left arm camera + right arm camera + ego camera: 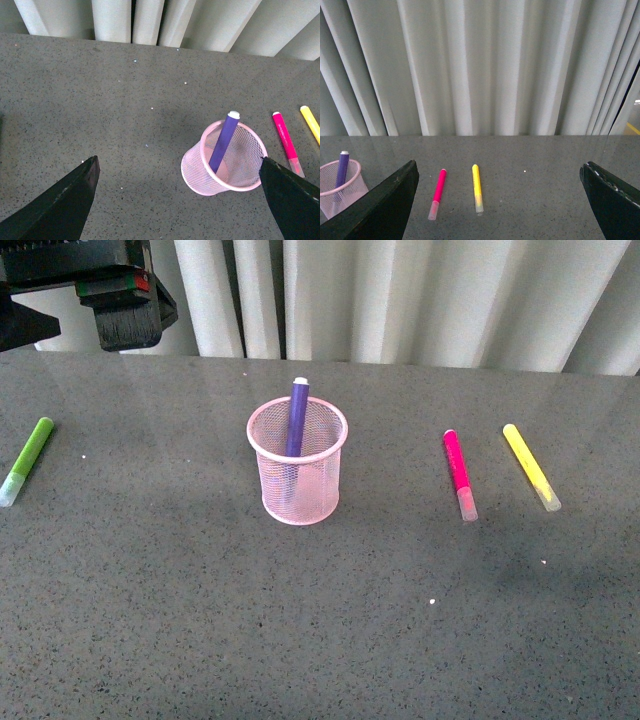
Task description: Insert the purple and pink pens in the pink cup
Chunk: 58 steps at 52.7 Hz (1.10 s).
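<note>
The pink cup (297, 475) stands upright mid-table with the purple pen (297, 415) leaning inside it, one end poking above the rim. Flat on the table to the cup's right lies the pink pen (459, 473), whitish cap toward me. My left gripper (177, 162) hangs open and empty above the table, the cup (200, 177) and purple pen (224, 142) just inside its right finger. My right gripper (498, 167) is open, empty and raised. Ahead of it, the pink pen (438, 192) lies near its left finger. The right gripper is out of the front view.
A yellow marker (530, 466) lies just right of the pink pen. A lime-green marker (27, 460) lies at the table's far left. The left arm's black body (120, 300) shows at the top left. Pale curtains (400, 300) hang behind the table's far edge.
</note>
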Tool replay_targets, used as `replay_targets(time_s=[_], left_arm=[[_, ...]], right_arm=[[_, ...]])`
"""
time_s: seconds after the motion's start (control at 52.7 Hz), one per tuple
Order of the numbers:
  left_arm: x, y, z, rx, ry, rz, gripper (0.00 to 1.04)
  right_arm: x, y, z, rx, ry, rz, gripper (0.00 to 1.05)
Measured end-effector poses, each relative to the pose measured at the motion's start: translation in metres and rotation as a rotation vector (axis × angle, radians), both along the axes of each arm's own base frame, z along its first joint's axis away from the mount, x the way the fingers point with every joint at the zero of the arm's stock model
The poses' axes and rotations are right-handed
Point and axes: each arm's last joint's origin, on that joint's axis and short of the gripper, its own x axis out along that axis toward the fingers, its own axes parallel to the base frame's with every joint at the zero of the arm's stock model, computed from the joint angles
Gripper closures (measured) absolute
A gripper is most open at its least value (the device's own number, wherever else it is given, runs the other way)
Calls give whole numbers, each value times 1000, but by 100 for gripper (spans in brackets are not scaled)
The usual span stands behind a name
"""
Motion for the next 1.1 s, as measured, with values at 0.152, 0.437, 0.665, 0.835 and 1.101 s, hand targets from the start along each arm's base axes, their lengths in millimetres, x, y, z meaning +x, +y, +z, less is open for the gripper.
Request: replay_targets(time_s=[0.152,0.437,0.665,0.835,1.101], left_arm=[[-21,15,-19,108,-377,170,34],[-68,45,-14,104,-508,200,83],[-102,59,-26,112,-501,194,101],[-117,68,-25,106,-505,176,101],[-134,74,-24,112,-507,200,101]], right_arm=[[0,0,0,0,0,-2,7],[0,0,0,0,0,-1,7],[0,0,0,0,0,-1,7],[0,0,0,0,0,-1,7],[0,0,0,0,0,-1,7]])
